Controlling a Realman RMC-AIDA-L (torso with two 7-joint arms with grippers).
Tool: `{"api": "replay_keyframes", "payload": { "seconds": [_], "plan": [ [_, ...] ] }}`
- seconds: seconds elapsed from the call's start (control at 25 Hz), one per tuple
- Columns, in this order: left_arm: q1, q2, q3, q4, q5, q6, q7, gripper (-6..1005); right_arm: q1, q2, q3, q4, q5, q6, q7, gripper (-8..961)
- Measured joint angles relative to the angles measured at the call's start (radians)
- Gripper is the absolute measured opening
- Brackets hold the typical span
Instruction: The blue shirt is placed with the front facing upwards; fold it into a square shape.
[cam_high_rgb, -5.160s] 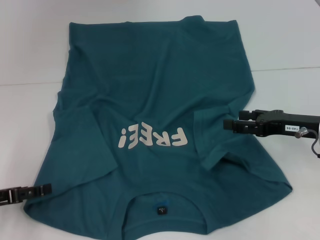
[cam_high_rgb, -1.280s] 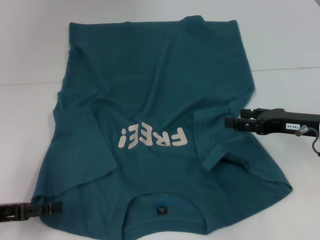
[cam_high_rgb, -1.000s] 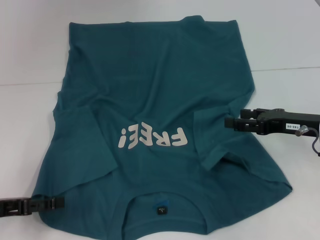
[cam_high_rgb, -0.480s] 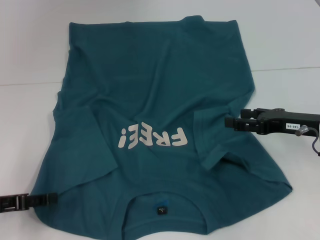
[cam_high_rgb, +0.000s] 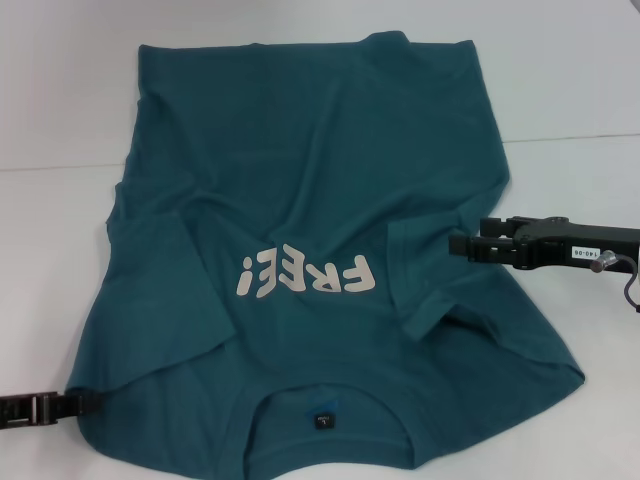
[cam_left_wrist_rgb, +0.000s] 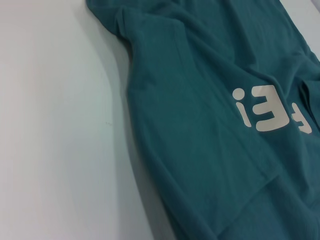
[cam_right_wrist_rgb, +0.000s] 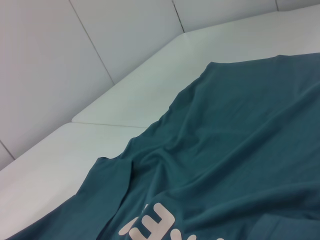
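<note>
Since the earlier frames, your left gripper (cam_high_rgb: 75, 403) has slid near-left and back to the blue shirt (cam_high_rgb: 310, 190)'s near-left shoulder edge; whether it pinches cloth, you cannot tell. Your right gripper (cam_high_rgb: 460, 246) hovers, open, above the right sleeve. Spread on the white table (cam_high_rgb: 570, 90), the shirt looks soft, light; grip seams.

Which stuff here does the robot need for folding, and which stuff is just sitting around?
For the job:
- the blue shirt, spread front up, "FREE!" lettering showing
- the left gripper, at the shirt's near left corner
- the right gripper, at the shirt's right edge

Just there:
- the white table under the shirt; nothing else lies about
</note>
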Motion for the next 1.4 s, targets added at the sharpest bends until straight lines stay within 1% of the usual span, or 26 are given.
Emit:
{"api": "replay_keyframes", "payload": {
  "seconds": [0.4,0.48,0.56,0.84,1.04,1.24,1.4],
  "plan": [
    [-0.001,0.001,-0.001,0.003,0.016,-0.025,-0.021,75,-0.010,-0.001,0.000,0.000,0.000,-0.004,0.009,827],
    [-0.001,0.001,-0.004,0.008,0.017,-0.025,-0.023,37,-0.018,-0.006,0.000,-0.001,-0.002,-0.006,0.027,828],
    [-0.001,0.001,-0.005,0.013,0.016,-0.023,-0.024,-1,-0.029,-0.018,-0.004,-0.002,-0.005,-0.015,0.054,828],
    [-0.002,0.003,-0.008,0.016,0.009,-0.014,-0.025,2,-0.106,-0.064,-0.006,-0.058,-0.045,-0.082,0.205,828],
    [-0.002,0.004,-0.009,0.016,0.008,-0.013,-0.025,5,-0.149,-0.083,-0.001,-0.078,-0.092,-0.092,0.309,827],
    [-0.002,0.004,-0.009,0.013,0.008,-0.013,-0.026,7,-0.158,-0.085,-0.001,-0.069,-0.128,-0.089,0.353,825],
    [-0.003,0.004,-0.008,0.012,0.008,-0.013,-0.027,9,-0.144,-0.071,-0.002,-0.066,-0.163,-0.084,0.368,824]
  ]
}}
